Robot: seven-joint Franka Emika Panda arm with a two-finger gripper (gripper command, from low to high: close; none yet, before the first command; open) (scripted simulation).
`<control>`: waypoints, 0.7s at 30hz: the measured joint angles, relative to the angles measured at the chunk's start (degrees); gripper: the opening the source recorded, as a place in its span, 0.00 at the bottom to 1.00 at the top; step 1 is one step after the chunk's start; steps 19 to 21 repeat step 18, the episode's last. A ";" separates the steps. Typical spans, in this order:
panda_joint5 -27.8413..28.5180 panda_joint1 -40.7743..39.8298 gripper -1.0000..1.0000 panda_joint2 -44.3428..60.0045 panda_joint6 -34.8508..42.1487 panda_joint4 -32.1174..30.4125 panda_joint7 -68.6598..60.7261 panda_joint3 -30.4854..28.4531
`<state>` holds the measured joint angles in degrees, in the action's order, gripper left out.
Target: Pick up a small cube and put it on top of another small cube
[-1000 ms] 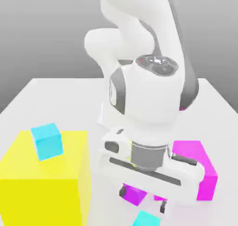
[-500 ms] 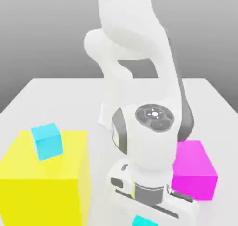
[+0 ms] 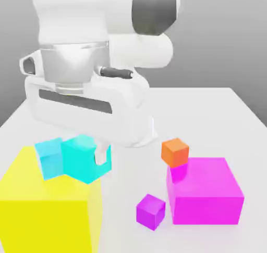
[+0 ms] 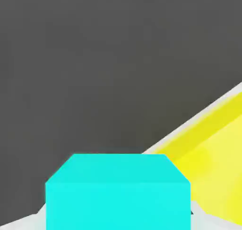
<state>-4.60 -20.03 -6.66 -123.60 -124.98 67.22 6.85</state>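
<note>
Above the big yellow block (image 3: 49, 226), carry step: white two-finger gripper (image 3: 87, 152) clamped on small turquoise cube (image 3: 83, 158); next, likely align over small sky-blue cube (image 3: 49, 158), lower, release.

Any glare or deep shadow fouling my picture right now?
Exterior view: table washed pale, arm nearly blown white, soft light, no deep shadows; turquoise cube evenly lit. Hand view: a darker yellow band edges the yellow block, possibly shading; background flat dark grey.
</note>
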 joint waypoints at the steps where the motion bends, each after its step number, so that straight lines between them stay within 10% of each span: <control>1: -0.41 -0.60 0.00 -2.05 2.36 -0.32 -1.23 -0.94; 7: 3.18 -3.18 0.00 -2.90 1.09 -6.88 -0.81 -2.54; 8: 3.32 -3.22 1.00 -2.05 -1.04 -8.24 -0.74 -2.52; 21: 3.65 -3.31 1.00 -4.28 4.55 -4.98 -0.61 -2.57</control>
